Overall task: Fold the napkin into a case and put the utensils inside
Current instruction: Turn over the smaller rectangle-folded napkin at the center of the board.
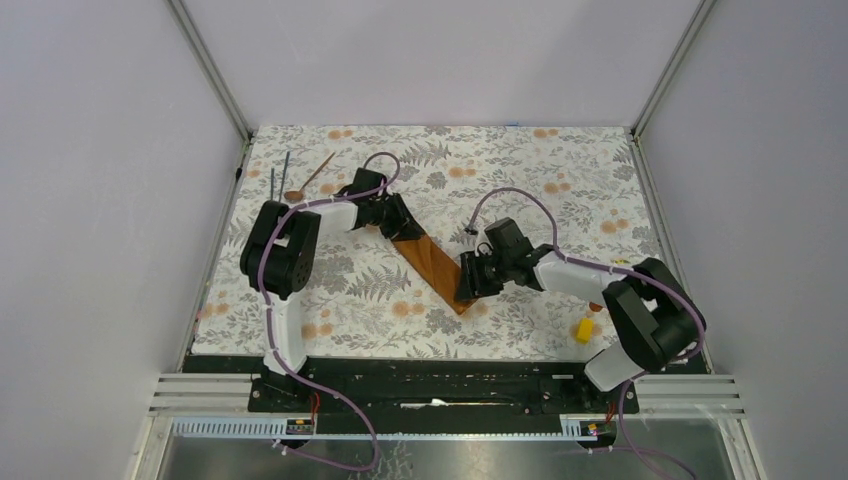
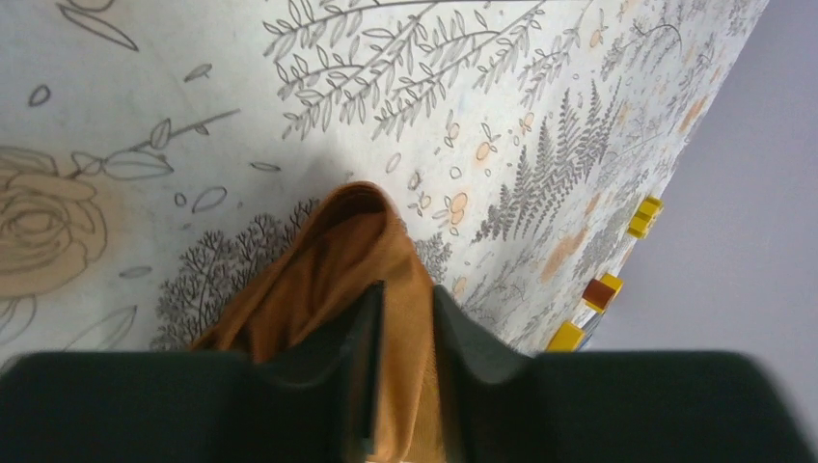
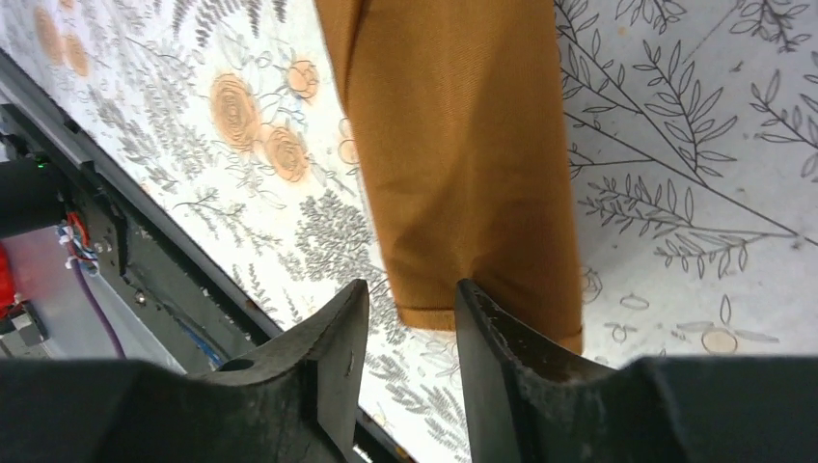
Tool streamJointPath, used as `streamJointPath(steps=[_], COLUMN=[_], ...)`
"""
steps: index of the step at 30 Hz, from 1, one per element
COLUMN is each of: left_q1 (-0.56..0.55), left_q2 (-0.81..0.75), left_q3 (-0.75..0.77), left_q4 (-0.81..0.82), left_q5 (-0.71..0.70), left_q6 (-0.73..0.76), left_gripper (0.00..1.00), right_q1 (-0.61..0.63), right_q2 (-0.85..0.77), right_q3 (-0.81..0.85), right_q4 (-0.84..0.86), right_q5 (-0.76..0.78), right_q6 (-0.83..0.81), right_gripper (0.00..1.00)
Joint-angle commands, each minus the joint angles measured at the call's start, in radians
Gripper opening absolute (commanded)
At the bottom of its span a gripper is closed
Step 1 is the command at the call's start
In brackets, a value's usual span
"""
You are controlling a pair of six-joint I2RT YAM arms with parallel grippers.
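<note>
We are finding the right gripper point(image 3: 407, 289) nearest, its jaws standing apart over the near end of the napkin point(image 1: 433, 262) and not closing on it. The napkin is lying mid-tablecloth point(image 1: 520, 170) as a narrow strip, its long axis running from near right to far left. At the far end the left gripper point(image 2: 405, 299) is clamping bunched cloth, which its own camera is showing. Only the top view is showing the spoon point(image 1: 312, 175) and rods point(image 1: 287, 170), lying far left.
</note>
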Motion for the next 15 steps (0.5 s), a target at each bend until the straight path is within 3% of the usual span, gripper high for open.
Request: streamJointPath(steps=[1,4,9,15], left_q1=[0.01,0.014,0.036,0.039], left_q2=[-0.137,-0.167,-0.088,-0.016], left_q3=[0.05,0.047,0.012,-0.004], left_q4=[-0.063,-0.097,-0.077,-0.089], left_q5=[-0.026,-0.064,-0.1,-0.173], left_q6=[0.049,0.061,0.051,0.059], left_gripper=[0.38,0.42,0.41,0.39], right_q1=[-0.002,-0.009,-0.065,-0.068], right_q2=[-0.101,-0.09,-0.023,0.016], right_q3=[0.07,0.085,0.043,0.017], right_q4=[-0.097,-0.09,-0.012,-0.038], right_q5=[0.029,0.058,0.076,0.194], right_q6=[-0.016,-0.017,-0.002,-0.039], right_gripper=[0.47,0.48,0.47,0.46])
